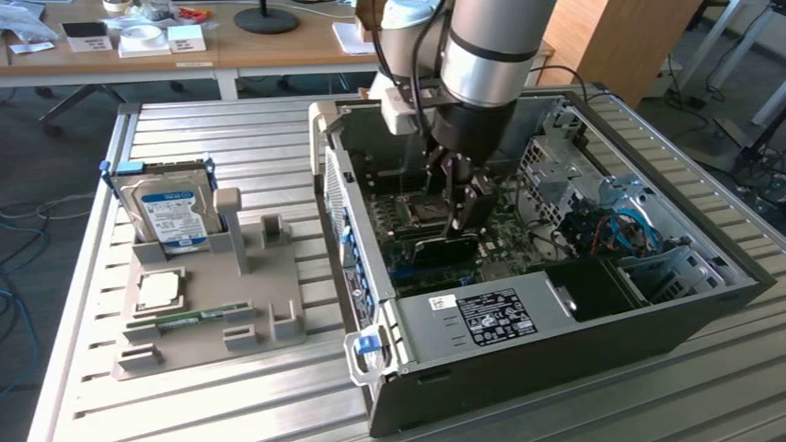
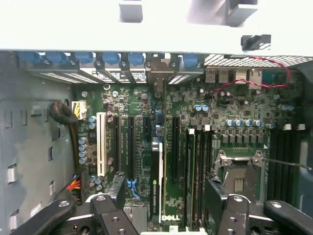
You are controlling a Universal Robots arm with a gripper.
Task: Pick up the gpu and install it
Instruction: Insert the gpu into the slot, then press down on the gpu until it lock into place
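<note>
1. Computer case (image 1: 491,318): one black sheet-metal tower lying on its side, open towards you, on a table (image 1: 184,405) of ribbed aluminium slats.
2. Motherboard (image 2: 142,105): one dark green board, studded with small cylindrical capacitors. You can count one white expansion slot (image 2: 101,144) beside several long black ones, and one CPU socket (image 2: 239,178) in a square metal frame.
3. The gpu (image 2: 156,186): one thin card, seen edge-on in the wrist view as a dark strip with a pale edge, standing upright in the motherboard among the black slots. In the exterior view you find it as a flat black shape (image 1: 436,250) low in the case, directly under the fingers.
4. Gripper (image 2: 165,183): black, jointed metal fingers (image 2: 119,181), spread wide apart. The card stands between them, and they clasp nothing. In the exterior view the gripper (image 1: 457,216) hangs inside the case, just above the card.
5. Parts holder (image 1: 209,313): one grey moulded tray beside the case, carrying one blue-labelled silver hard drive (image 1: 169,214) upright, one square processor chip (image 1: 160,290) lying flat, and one narrow green RAM stick (image 1: 197,318).
</note>
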